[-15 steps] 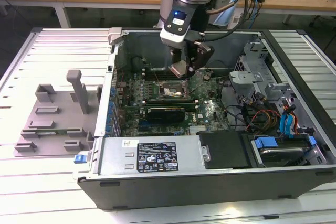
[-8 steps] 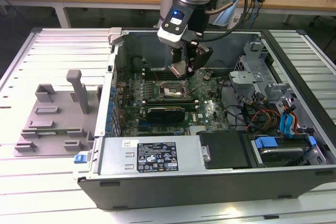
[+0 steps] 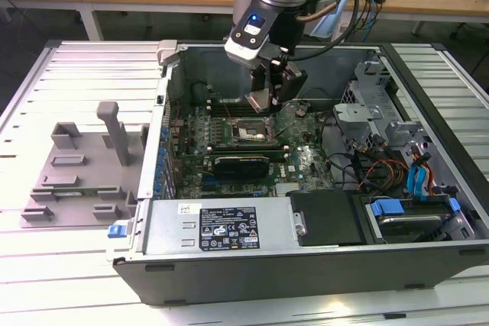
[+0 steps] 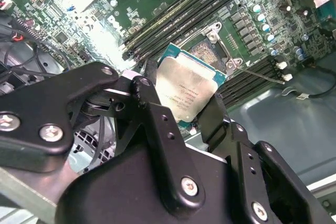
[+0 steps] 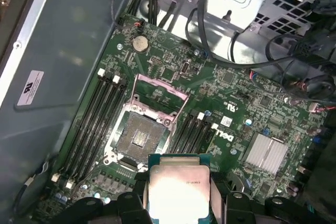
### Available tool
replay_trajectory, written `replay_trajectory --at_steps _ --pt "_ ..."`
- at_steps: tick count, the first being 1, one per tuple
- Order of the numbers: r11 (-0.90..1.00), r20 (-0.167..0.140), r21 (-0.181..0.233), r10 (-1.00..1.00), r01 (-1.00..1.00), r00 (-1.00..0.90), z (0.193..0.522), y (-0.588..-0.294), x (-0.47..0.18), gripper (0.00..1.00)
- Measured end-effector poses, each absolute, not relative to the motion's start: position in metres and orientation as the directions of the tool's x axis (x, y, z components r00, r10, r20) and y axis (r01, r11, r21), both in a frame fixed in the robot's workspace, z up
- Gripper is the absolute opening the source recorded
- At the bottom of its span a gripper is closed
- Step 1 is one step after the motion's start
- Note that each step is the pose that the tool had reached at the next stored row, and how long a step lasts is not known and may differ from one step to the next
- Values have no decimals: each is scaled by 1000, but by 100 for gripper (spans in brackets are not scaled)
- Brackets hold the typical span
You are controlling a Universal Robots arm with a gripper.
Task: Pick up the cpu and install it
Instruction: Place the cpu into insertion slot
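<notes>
My gripper (image 3: 269, 95) hangs inside the open computer case and is shut on the cpu (image 3: 260, 101), a small flat square chip with a silvery top. In both wrist views the cpu (image 4: 185, 88) (image 5: 178, 188) sits clamped between the black fingers (image 4: 152, 114), held in the air above the motherboard. The open socket (image 5: 140, 136), with its metal frame lifted, lies just beyond the chip and stands empty. In the exterior view the socket (image 3: 248, 133) is below the gripper, slightly toward the exterior view's left.
The grey plastic tray (image 3: 76, 173) with raised blocks lies outside the case on the exterior view's left. Memory slots (image 5: 97, 114) flank the socket. Cables (image 3: 374, 169), a drive cage (image 3: 382, 89) and a heatsink (image 5: 266, 153) crowd the case on the exterior view's right.
</notes>
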State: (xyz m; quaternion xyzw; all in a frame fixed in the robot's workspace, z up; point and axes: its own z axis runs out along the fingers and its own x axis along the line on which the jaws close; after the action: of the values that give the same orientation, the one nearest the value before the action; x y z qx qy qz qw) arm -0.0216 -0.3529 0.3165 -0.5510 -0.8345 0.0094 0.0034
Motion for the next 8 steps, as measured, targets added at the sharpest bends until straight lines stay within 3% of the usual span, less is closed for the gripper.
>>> replay_trajectory --at_steps 8 --pt "343 -5 -20 939 939 -343 316 -353 -22 55"
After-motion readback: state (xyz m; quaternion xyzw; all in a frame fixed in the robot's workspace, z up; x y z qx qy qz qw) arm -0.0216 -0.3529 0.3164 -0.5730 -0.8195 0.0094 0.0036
